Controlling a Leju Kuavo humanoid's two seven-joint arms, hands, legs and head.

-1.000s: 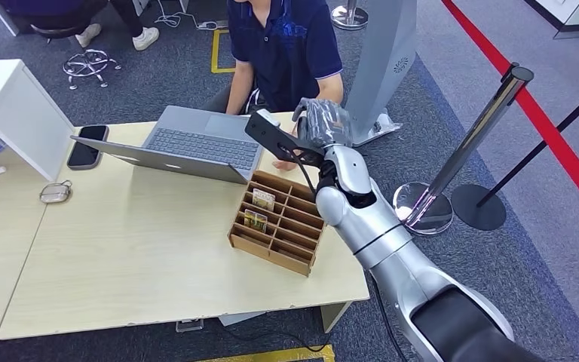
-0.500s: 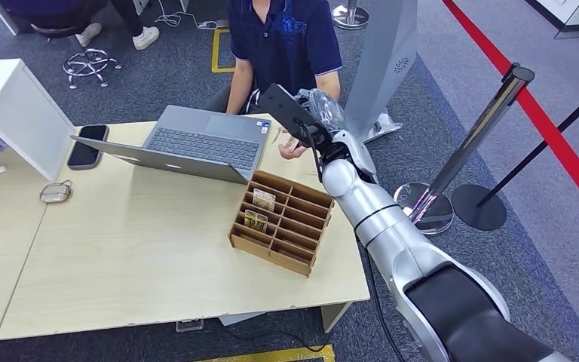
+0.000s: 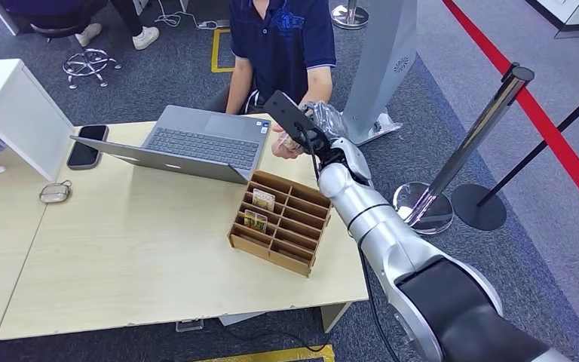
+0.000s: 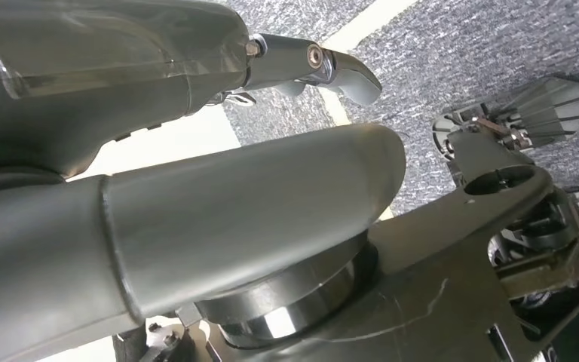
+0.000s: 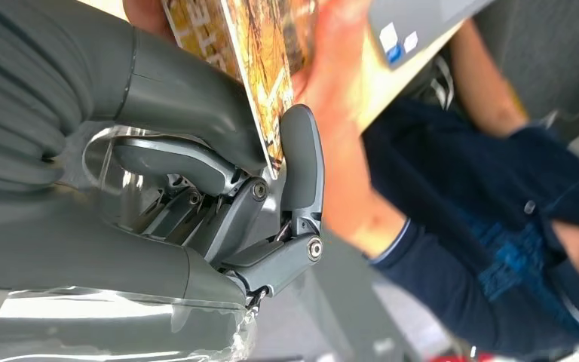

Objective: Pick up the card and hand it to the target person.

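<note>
Card (image 5: 260, 60) looks glossy to us, printed in yellow-brown with some lettering. Our right hand (image 3: 318, 124) pinches it between thumb (image 5: 188, 83) and a dark finger past the tabletop's far edge, right by the laptop (image 3: 185, 143), touching the person's hand (image 3: 286, 143). Left hand (image 4: 196, 188): it holds nothing.

My right hand (image 5: 219, 143) pinches the card (image 5: 260, 56) between my thick grey thumb and a darker finger (image 5: 301, 162), gripping its near edge. The card's printed yellow-brown face stands at a slant beyond my fingers. A person's hand (image 5: 339, 98) lies against its far side, touching it. Past that are a dark blue sleeve (image 5: 460, 249) and a laptop corner (image 5: 415, 30).
</note>
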